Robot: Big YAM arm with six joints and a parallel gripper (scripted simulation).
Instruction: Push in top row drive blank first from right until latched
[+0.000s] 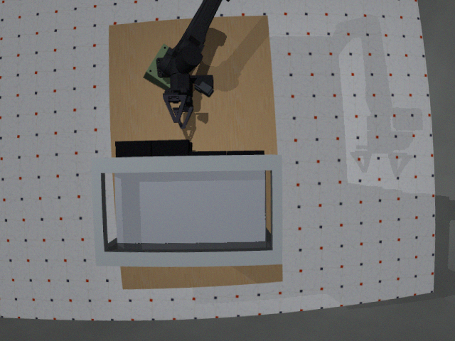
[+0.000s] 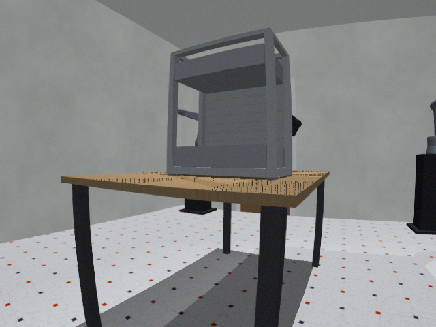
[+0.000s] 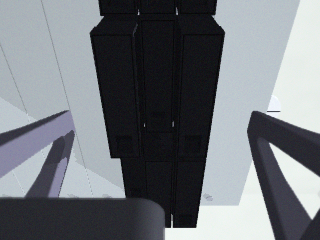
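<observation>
The grey open-frame rack [image 1: 187, 209] stands on the wooden table [image 1: 193, 112]; the exterior view shows it from behind [image 2: 230, 112]. Black drive blanks [image 1: 152, 148] stick out of its front on the left half of the overhead view. On the right half only a thin black strip [image 1: 227, 152] shows. My gripper [image 1: 182, 123] is open and empty. It hovers a short way in front of the rack face and points at it, near the right end of the protruding blanks. In the wrist view the blanks [image 3: 157, 110] fill the middle between my spread fingers. I cannot tell which blank is straight ahead.
The arm's green plate [image 1: 158, 67] sits over the far part of the table behind the gripper. A bit of the arm [image 2: 296, 125] shows past the rack's right side. A dark pedestal [image 2: 424, 193] stands on the floor at the right.
</observation>
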